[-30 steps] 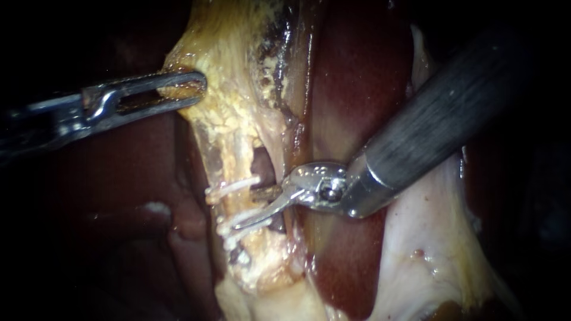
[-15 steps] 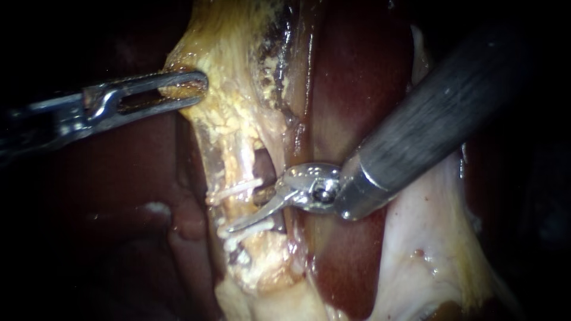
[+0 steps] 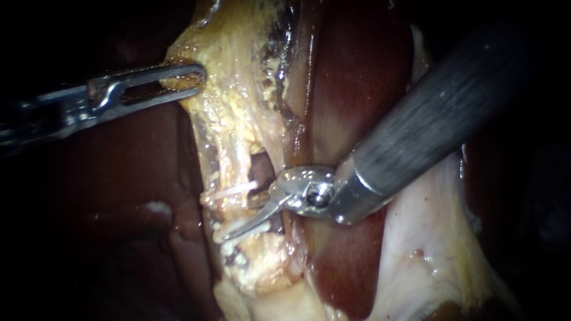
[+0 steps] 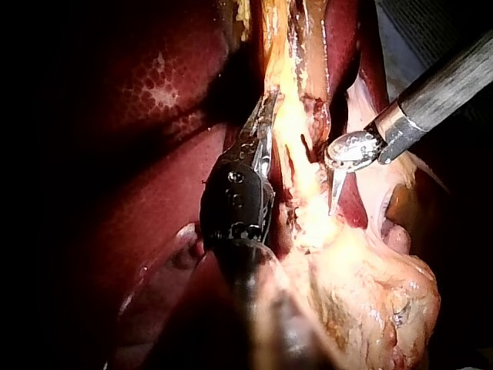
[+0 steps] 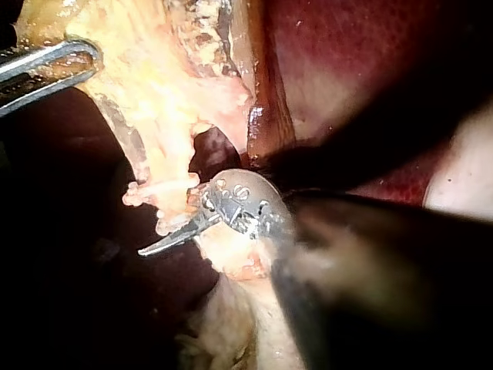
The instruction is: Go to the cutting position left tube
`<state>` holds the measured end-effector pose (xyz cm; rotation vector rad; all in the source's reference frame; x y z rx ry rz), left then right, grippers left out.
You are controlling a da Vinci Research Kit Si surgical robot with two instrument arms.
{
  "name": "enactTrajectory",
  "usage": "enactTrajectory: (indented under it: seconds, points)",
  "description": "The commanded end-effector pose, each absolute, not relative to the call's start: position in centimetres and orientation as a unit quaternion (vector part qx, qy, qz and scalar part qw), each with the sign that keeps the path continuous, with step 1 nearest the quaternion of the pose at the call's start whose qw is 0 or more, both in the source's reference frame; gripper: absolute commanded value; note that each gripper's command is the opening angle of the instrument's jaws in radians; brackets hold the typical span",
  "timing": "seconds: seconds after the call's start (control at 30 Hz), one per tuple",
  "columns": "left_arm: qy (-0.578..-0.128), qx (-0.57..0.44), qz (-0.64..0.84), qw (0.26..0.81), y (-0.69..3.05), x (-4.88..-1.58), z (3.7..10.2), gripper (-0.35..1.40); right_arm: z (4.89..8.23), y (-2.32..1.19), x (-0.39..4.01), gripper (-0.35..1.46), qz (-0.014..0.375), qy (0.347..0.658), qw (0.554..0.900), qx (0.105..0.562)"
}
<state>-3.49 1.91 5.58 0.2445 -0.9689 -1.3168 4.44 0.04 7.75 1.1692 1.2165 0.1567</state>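
Endoscope view: my right instrument (image 3: 238, 217), jaws parted astride the left tube (image 3: 228, 208) between white clips (image 3: 231, 191); my left instrument (image 3: 191, 75) clamped on yellow tissue (image 3: 232, 107). Step, I judge: final positioning. Next: square jaws across tube.

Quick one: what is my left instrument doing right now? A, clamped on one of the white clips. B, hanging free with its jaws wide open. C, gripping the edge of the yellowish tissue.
C: in the endoscope view the left instrument has both jaws closed on the edge of the yellowish tissue, which shows through their slots, well away from the white clips.
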Motion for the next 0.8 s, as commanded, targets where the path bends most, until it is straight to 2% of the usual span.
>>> enactTrajectory:
  seconds: [0.03,0.37,0.8]
  points:
    - [-0.43,0.106,-0.587,0.677,1.9,-3.5,5.58,-0.35,7.77,0.02,4.48,1.25,0.074,0.539,0.658,0.521]
    - [-0.431,0.108,-0.587,0.677,1.89,-3.53,5.56,-0.35,7.8,0.11,4.63,1.23,0.118,0.537,0.626,0.553]
    - [-0.431,0.109,-0.586,0.677,1.89,-3.54,5.58,-0.35,7.8,0.12,4.62,1.23,0.147,0.523,0.614,0.572]
